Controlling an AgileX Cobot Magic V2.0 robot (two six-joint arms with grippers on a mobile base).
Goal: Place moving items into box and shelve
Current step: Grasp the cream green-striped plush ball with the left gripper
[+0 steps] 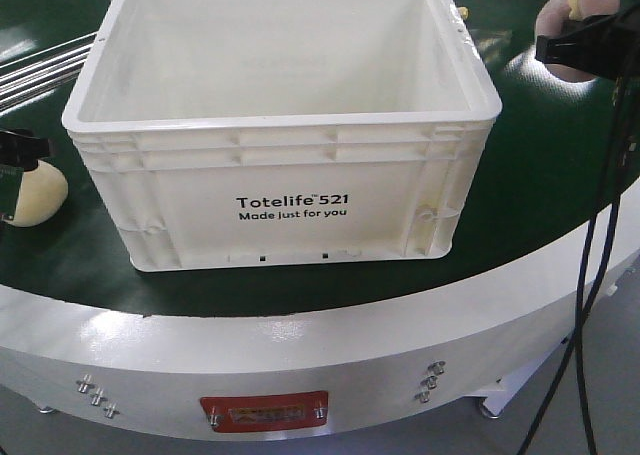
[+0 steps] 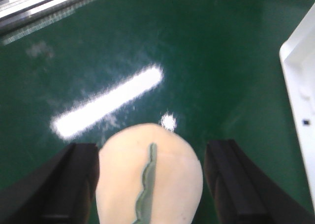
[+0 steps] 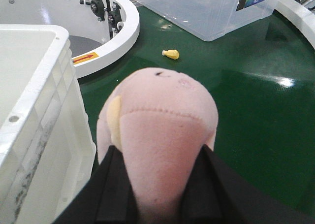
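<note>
The round green-topped bench (image 1: 540, 175) carries the large white ribbed plastic crate (image 1: 180, 195) printed "Totelife 521" at its near middle, standing open with nothing seen inside, so the loading step is only beginning. A clear plastic tub (image 3: 206, 12) sits on the far side. The pinkish-brown round bun toy with a yellow stripe (image 3: 162, 130) is just right of the crate's far right corner, and the right gripper (image 3: 160, 175) is clamped on its lower half, the soft body bulging between the black fingers; it is off the bench. The cream-yellow round bun toy with a green scalloped stripe (image 2: 167, 175) rests on the bench left of the crate. The left gripper (image 2: 152, 150) is still above it with its jaws apart. A small yellow object (image 3: 171, 53) lies loose further off. My reading is that both arms are at the pick-up stage: next the left should close on the cream toy, then each arm must rise above the crate's rim and travel inward before letting go.
</note>
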